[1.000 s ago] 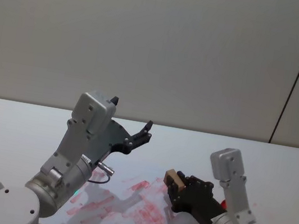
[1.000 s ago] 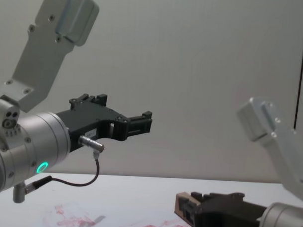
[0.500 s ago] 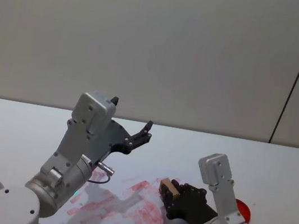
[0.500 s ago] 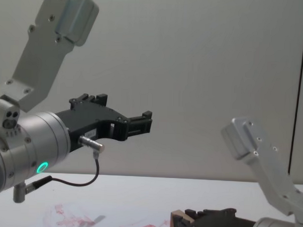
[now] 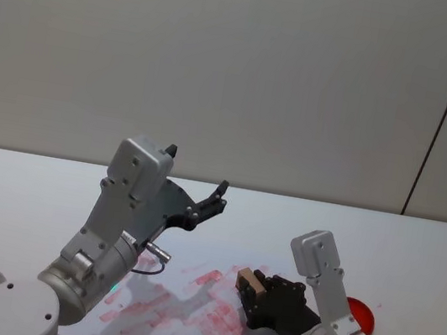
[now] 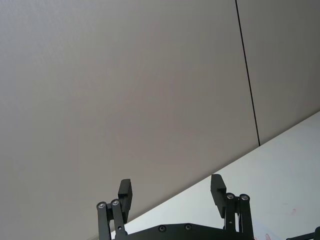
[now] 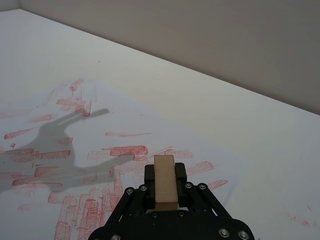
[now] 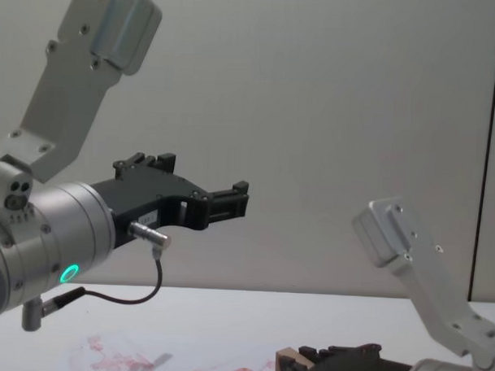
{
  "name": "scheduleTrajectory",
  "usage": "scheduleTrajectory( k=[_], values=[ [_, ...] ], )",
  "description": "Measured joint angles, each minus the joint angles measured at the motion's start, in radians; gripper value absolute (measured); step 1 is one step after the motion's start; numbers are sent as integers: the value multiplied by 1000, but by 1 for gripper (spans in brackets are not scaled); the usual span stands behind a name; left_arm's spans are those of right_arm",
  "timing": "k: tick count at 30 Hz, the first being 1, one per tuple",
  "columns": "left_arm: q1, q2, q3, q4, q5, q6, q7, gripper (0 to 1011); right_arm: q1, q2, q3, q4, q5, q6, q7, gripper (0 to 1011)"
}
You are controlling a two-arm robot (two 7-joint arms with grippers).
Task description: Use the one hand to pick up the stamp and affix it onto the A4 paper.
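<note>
One pale wooden stamp [image 7: 165, 182] sits clamped between the black fingers of the right gripper [image 7: 165, 173], low over the right part of the red-smeared A4 paper [image 7: 125, 120]; whether it touches the sheet cannot be told. The head view adds a round red ink pad [image 5: 360, 312] on the table [image 5: 16, 186], right of that gripper. The left gripper [image 6: 171, 189] hangs raised over the left side, fingers apart.

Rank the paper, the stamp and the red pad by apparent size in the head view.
1. The paper, largest by far.
2. The stamp and red pad look about alike; the pad is partly hidden behind the right arm.
</note>
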Motion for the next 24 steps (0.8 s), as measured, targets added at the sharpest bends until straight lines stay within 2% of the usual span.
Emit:
scheduleTrajectory(
  k=[15, 24],
  values=[
    [0, 0, 0, 0, 0, 0, 0, 1002, 5, 1, -2, 4, -15, 9, 7, 223],
    [0, 0, 0, 0, 0, 0, 0, 1002, -4, 11, 10, -54, 11, -32, -10, 223]
  ],
)
